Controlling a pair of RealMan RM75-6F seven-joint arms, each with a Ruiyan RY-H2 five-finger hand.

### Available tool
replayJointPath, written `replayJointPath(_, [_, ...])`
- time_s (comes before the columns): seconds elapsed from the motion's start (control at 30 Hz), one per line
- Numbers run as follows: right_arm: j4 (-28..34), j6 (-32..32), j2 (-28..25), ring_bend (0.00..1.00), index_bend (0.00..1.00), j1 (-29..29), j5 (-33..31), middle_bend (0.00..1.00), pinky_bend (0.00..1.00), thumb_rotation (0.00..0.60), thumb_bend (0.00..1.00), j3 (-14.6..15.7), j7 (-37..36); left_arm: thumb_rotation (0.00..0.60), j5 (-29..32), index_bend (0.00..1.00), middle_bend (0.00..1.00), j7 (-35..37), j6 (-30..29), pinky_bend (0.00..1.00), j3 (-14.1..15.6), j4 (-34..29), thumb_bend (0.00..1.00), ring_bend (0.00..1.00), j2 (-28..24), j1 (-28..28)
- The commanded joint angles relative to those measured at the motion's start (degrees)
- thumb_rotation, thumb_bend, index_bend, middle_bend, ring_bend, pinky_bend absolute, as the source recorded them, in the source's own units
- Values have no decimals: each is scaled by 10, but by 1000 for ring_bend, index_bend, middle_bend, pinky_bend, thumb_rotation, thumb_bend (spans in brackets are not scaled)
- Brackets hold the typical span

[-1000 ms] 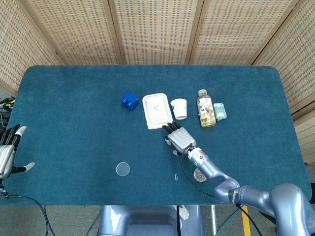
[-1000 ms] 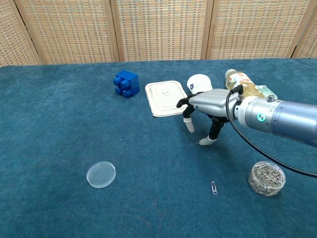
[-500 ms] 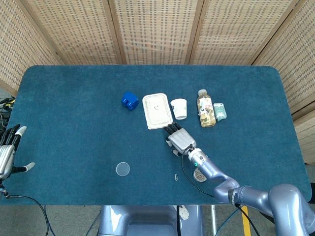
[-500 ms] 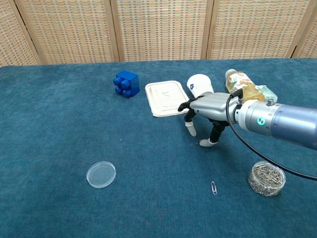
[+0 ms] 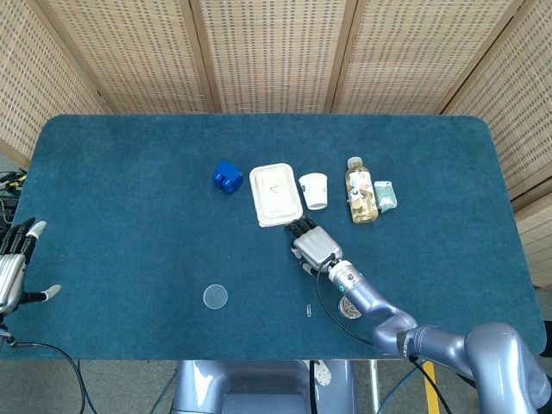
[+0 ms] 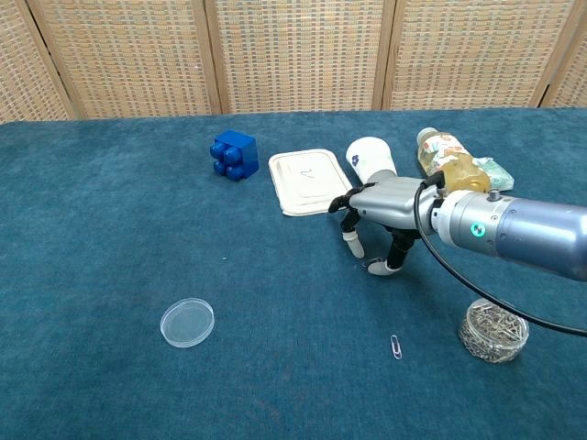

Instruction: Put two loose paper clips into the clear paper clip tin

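Note:
A single loose paper clip (image 6: 395, 346) (image 5: 309, 310) lies on the blue cloth near the front edge. To its right stands the clear round paper clip tin (image 6: 493, 328) (image 5: 350, 305), filled with several clips. A clear round lid (image 6: 187, 323) (image 5: 215, 297) lies flat at the front left. My right hand (image 6: 381, 206) (image 5: 312, 245) hovers palm down behind the loose clip, fingers apart and pointing at the cloth, with nothing in it. Far off at the table's left edge, my left hand (image 5: 13, 267) holds nothing and has its fingers spread.
Behind the right hand stand a white lidded tray (image 6: 306, 181), a white paper cup (image 6: 370, 155) on its side, a lying bottle (image 6: 447, 156) and a small green packet (image 6: 493, 168). A blue block (image 6: 233, 154) sits left of the tray.
My right hand has sunk a little toward the cloth and drifted slightly nearer the front edge. The left hand and all objects are where they were.

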State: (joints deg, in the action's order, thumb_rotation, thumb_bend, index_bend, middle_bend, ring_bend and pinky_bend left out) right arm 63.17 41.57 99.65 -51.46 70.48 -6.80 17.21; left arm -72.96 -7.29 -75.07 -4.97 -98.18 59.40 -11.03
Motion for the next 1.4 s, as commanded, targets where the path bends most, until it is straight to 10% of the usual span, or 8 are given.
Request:
replayJointPath(0.03, [0,-2,0,0,542,0,-1,68,0,600,315,2,4,600,0,0,0,0,0,0,0,0,0,0,0,0])
replayJointPath(1.4, [74,38,-51,0,640,20,16,80,0,600,440,6,22,600,-8,0,0,3,-3,0,3,-6,0,0,-3,1])
